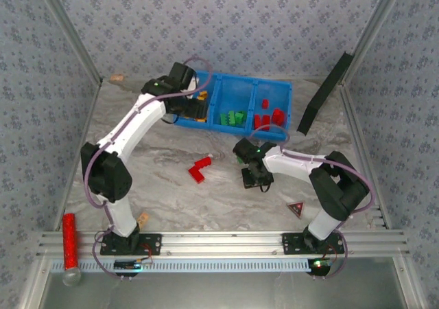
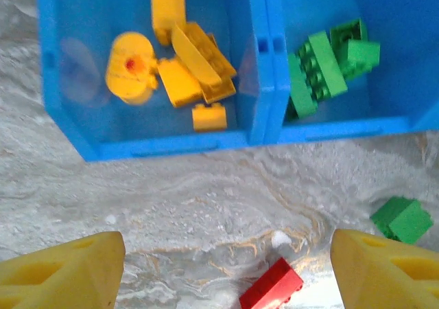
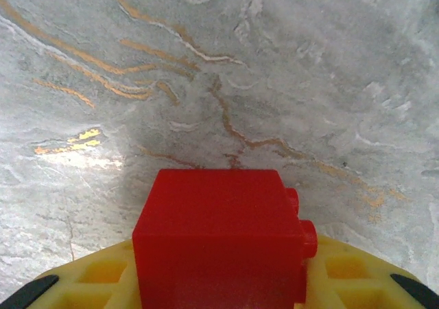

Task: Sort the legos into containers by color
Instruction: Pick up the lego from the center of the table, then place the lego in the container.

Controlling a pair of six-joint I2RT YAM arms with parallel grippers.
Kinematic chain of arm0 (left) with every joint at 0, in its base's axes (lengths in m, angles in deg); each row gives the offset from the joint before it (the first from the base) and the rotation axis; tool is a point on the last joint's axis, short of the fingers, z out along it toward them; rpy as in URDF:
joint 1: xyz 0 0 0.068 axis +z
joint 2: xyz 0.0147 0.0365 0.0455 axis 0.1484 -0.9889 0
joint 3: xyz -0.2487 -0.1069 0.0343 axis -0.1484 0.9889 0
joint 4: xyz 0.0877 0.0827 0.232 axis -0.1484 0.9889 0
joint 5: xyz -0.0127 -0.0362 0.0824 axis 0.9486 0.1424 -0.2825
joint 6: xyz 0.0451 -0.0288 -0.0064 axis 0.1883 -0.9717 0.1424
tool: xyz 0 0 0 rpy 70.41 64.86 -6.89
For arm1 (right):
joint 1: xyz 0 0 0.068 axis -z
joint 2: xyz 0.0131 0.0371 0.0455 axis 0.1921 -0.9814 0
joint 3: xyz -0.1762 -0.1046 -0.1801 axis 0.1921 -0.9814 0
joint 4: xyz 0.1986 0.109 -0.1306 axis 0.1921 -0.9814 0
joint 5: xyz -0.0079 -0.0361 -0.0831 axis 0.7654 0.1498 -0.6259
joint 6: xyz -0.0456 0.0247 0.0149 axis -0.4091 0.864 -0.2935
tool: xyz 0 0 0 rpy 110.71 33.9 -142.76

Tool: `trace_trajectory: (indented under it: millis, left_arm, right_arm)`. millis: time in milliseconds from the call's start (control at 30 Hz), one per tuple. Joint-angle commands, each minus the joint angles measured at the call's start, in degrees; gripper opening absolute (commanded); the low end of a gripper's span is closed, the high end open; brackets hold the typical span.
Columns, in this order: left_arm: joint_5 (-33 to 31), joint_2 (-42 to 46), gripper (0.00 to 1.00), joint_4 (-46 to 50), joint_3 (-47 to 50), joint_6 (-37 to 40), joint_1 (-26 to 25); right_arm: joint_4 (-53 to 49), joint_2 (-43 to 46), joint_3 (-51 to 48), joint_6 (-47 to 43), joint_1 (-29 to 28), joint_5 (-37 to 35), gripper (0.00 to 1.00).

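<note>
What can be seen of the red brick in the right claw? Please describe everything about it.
The red brick is a blocky piece of glossy, plain red plastic. Two round studs stick out of its right side, so it is turned sideways. It sits clamped between the yellow fingers of the right claw, filling the gap between them. Beyond it lies the grey marbled table with orange veins; whether the brick touches the table cannot be told.
</note>
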Motion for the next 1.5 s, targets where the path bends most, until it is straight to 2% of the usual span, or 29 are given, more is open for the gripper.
trace_trajectory:
  millis: [0,100,233,567,967,1167,1467]
  left_arm:
    - [1.83,5.64,0.79,-3.5,8.71,6.17,-6.56]
    - [4.54,7.52,0.79,-7.27,14.63,7.29,-10.14]
    - [7.27,7.6,0.8,-10.54,18.52,7.03,-13.66]
    - [7.41,4.15,0.8,-20.02,22.54,11.17,-20.56]
    - [4.86,-3.66,0.8,-22.39,18.95,15.46,-22.56]
    - [5.08,-7.98,0.8,-22.22,15.68,17.25,-23.45]
    - [3.94,-13.33,0.78,-21.82,12.29,18.4,-23.55]
  right_arm:
    - [-9.64,7.44,2.59,-4.21,3.84,1.73,0.32]
    - [-13.16,11.21,6.81,-6.19,9.43,2.82,0.31]
    - [-13.82,11.45,13.75,-8.38,14.96,2.98,0.31]
    - [-7.45,-1.29,32.59,-12.21,22.35,0.26,0.3]
    - [-5.3,-19.16,44.94,-13.17,25.97,0.68,0.3]
    - [-6.17,-24.25,48.12,-13.62,26.51,-0.64,0.31]
    - [-6.05,-26.57,48.66,-13.88,26.68,-0.41,0.42]
